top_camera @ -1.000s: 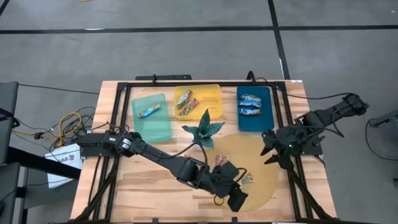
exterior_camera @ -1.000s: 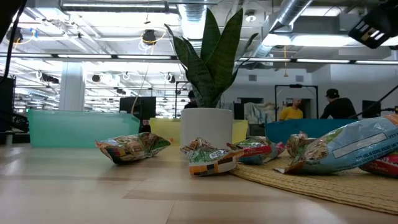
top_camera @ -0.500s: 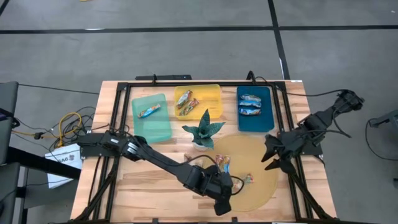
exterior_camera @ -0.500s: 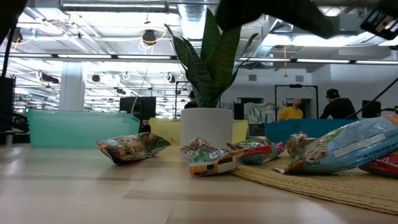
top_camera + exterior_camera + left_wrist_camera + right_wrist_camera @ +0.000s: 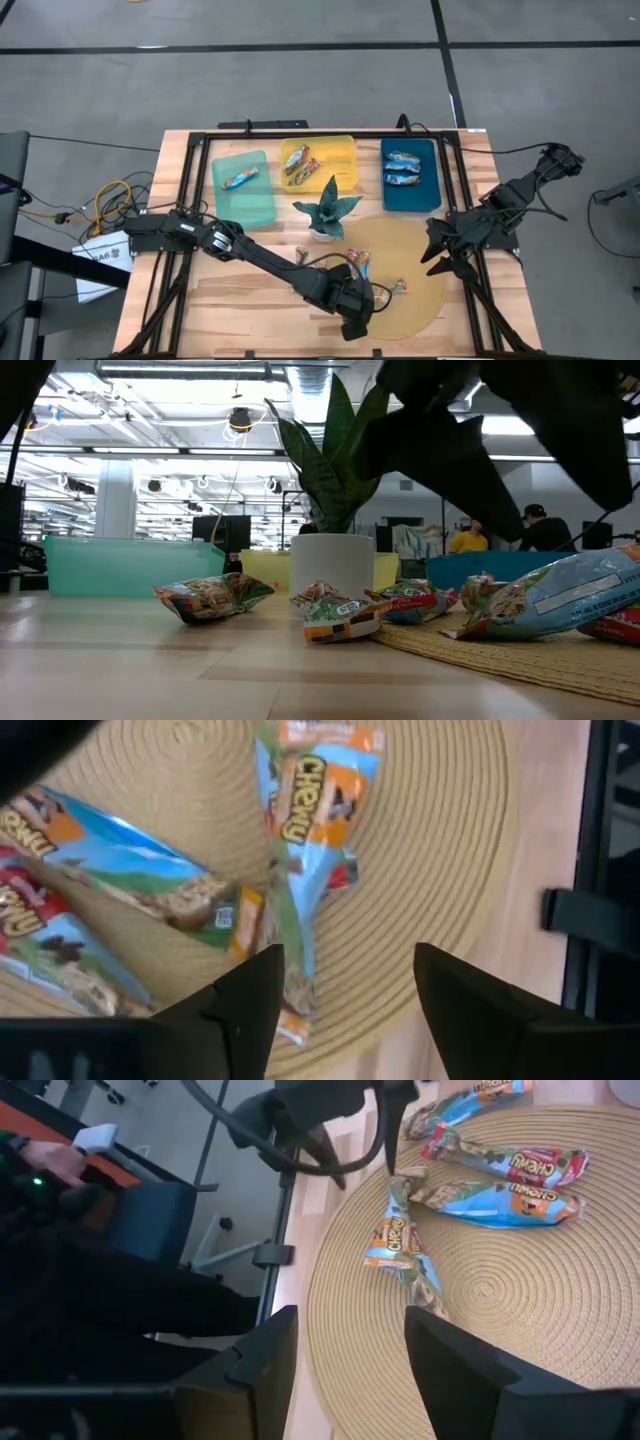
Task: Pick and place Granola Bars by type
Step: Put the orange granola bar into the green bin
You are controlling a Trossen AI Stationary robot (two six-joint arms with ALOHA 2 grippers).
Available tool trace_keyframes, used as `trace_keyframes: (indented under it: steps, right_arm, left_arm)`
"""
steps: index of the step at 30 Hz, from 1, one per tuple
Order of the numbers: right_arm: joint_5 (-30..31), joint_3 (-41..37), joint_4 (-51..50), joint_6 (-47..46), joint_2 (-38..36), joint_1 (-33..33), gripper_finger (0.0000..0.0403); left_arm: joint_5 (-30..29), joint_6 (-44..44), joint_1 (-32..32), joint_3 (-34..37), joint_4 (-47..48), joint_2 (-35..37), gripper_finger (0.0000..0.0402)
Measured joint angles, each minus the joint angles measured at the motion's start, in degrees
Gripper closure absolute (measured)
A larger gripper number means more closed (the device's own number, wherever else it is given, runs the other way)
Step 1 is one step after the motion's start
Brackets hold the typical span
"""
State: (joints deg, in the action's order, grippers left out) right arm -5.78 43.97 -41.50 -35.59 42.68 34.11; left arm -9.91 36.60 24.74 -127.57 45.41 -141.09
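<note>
Several wrapped granola bars lie on a round woven mat (image 5: 415,270). My left gripper (image 5: 345,1010) hangs open low over the mat's near part, pointing steeply down. Its fingers straddle the near end of a blue and orange bar (image 5: 300,850), and I cannot tell whether one finger touches it. In the low view it shows as a dark shape (image 5: 470,450) coming from above. My right gripper (image 5: 350,1370) waits open above the mat's right edge (image 5: 440,255). Sorted bars lie in the green tray (image 5: 255,200), yellow tray (image 5: 340,155) and blue tray (image 5: 425,195).
A potted plant (image 5: 327,208) stands between the trays and the mat. More bars (image 5: 210,598) lie on the bare wood left of the mat. A black frame (image 5: 185,200) runs round the table. People stand in the room behind.
My left gripper has come down toward the bars on the mat, shifted a little toward the table's left edge, and rolled about its own axis. In the low view it has dropped into the picture from above.
</note>
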Motion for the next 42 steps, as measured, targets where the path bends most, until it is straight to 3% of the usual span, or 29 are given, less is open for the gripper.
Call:
trace_keyframes:
  steps: [9,15,32,42]
  right_arm:
    - [0.0,0.0,0.4,0.0,0.0,0.0,0.0225]
    - [0.0,0.0,0.9,0.0,0.0,0.0,0.0227]
    - [0.1,0.0,0.9,0.2,0.0,0.0,0.0229]
    - [1.4,0.0,0.9,0.7,0.0,0.0,0.0231]
  left_arm:
    - [-0.5,0.9,-0.3,-0.2,-0.8,-2.5,0.0207]
    - [-4.1,2.0,-0.3,-0.3,1.2,-2.5,0.0216]
    - [-4.3,2.7,-0.4,-0.3,6.6,-2.5,0.0269]
    - [-2.4,2.8,-0.4,0.0,5.8,-3.2,0.0274]
